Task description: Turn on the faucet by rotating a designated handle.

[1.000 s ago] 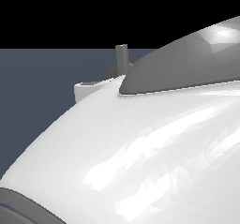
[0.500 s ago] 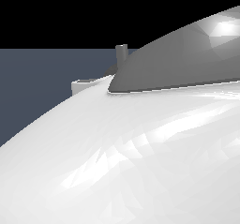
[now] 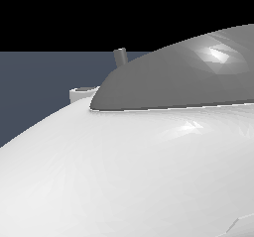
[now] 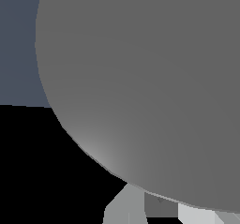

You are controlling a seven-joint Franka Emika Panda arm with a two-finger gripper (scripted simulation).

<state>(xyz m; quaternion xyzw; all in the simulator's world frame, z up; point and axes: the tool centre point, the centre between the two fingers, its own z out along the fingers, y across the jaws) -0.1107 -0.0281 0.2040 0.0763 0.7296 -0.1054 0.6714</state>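
In the wrist view a matte grey rounded surface, the faucet (image 4: 140,78), fills most of the picture at very close range. Parts of my gripper (image 4: 161,212) show at the picture's edge: a grey finger (image 4: 125,208) and a paler one (image 4: 199,214), just beside the grey surface. Too little shows to tell whether the jaws are open or shut. In the exterior view a short dark grey stub (image 3: 120,57) sticks up behind the arm; I cannot tell whether it is the handle. No thin rod shows clearly in either view.
The white glossy arm (image 3: 124,171) with its grey panel (image 3: 188,77) fills most of the exterior view and hides the scene. A small pale rim (image 3: 82,93) peeks out at its left. A slate-blue floor (image 3: 39,92) lies behind.
In the exterior view the arm's grey panel has spread toward the view's left and covers more of the picture. The stub and the pale rim have shifted slightly left, and the stub has tilted.
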